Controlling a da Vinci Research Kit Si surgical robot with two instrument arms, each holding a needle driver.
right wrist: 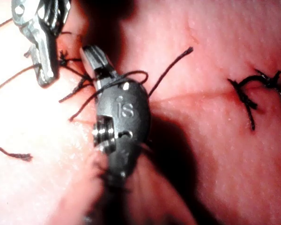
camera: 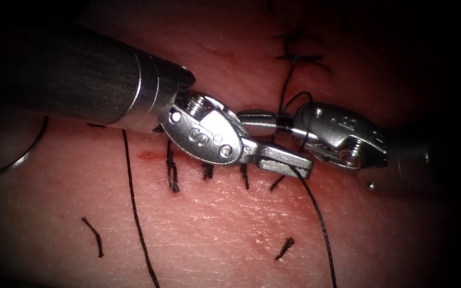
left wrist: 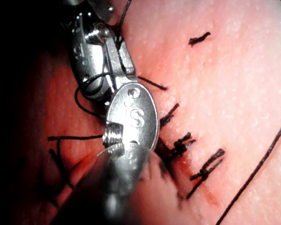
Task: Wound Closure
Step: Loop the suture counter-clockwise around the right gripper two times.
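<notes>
Left tool [camera: 286, 162]: my left jaws are closed, lying flat over the stitched cut and pointing to the right. A dark thread [camera: 316, 213] runs from their tip and trails down over the tissue [camera: 230, 229], so I take it that they grip the thread.

Right tool [camera: 260, 121]: it comes in from the right, its tip meeting my left tool just above the cut. Its jaws look closed and thread loops round them; I cannot tell whether they pinch it.

Needle [camera: 25, 152]: a thin curved wire lying free on the tissue at the far left, well apart from both tools. Neither tool holds it. I cannot tell whether its point is in the tissue.

Thread: one strand rises from the right tool to a dark knot [camera: 297, 50] higher on the wound. Another long strand [camera: 134, 208] runs down the tissue left of the stitches.

Cut: closed under my tools by a row of short dark stitches [camera: 173, 170].

Loose ends [camera: 93, 234]: short cut pieces of thread lie on the tissue below the cut.

Fluid [camera: 148, 156]: a small red smear beside the leftmost stitch.
</notes>
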